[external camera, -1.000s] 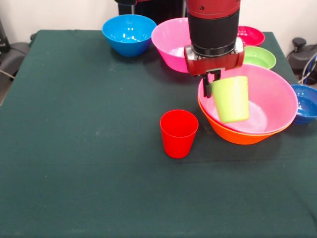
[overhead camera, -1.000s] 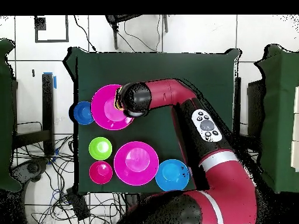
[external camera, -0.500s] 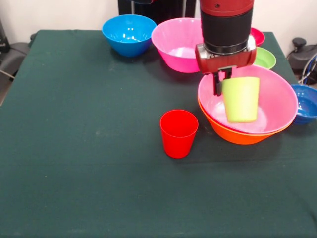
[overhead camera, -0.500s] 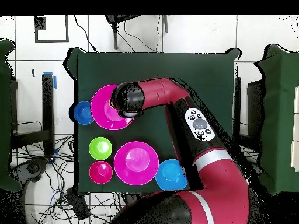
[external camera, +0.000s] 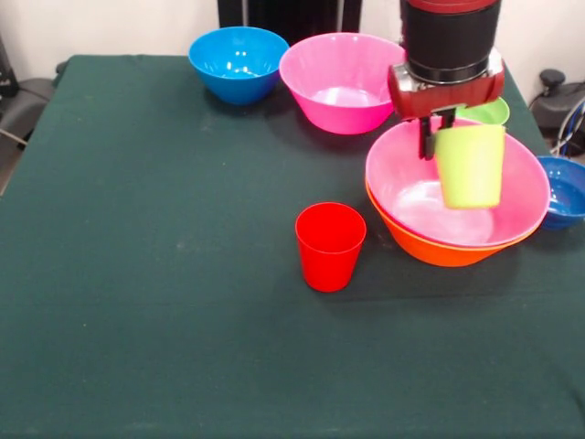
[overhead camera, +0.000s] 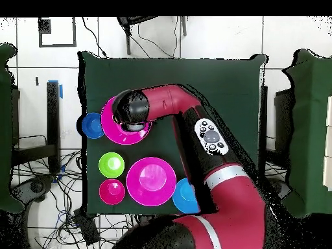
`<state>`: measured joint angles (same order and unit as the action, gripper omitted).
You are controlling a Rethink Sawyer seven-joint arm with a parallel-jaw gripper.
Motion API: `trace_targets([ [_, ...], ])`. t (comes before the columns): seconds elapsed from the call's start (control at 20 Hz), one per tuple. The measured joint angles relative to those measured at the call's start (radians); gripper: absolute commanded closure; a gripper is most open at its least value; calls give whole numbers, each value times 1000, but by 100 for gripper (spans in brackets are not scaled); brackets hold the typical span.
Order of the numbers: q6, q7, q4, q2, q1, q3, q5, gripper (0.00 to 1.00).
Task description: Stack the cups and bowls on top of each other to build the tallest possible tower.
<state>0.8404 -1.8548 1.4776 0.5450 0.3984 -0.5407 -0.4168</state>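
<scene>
Overhead view: arm hides lime green cup (external camera: 471,165); claw (external camera: 437,137) clamped on cup's rim over pink bowl (external camera: 512,155).

Dark green cloth-covered worktop (external camera: 155,302), rectangular, fills most of the front view. Overhead view shows white tiled floor (overhead camera: 214,39) around it with dark grout lines. Tangle of black cables (overhead camera: 58,201) on floor beside one worktop edge, more cables (overhead camera: 139,39) at the top side. Blue tape strip (overhead camera: 59,89) on floor near a worktop corner. Black square outline (overhead camera: 56,32) marked on floor at upper left. Black chair or stand part (external camera: 559,96) at front view's right edge.
</scene>
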Motion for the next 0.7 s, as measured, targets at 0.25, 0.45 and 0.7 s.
trace_targets([
  [0.25, 54, 0, -11, -26, -58, 20, -1, 100],
  [0.45, 95, 0, -32, -67, -101, 38, -3, 100],
  [0.7, 161, 0, -82, -130, -146, 59, -6, 100],
])
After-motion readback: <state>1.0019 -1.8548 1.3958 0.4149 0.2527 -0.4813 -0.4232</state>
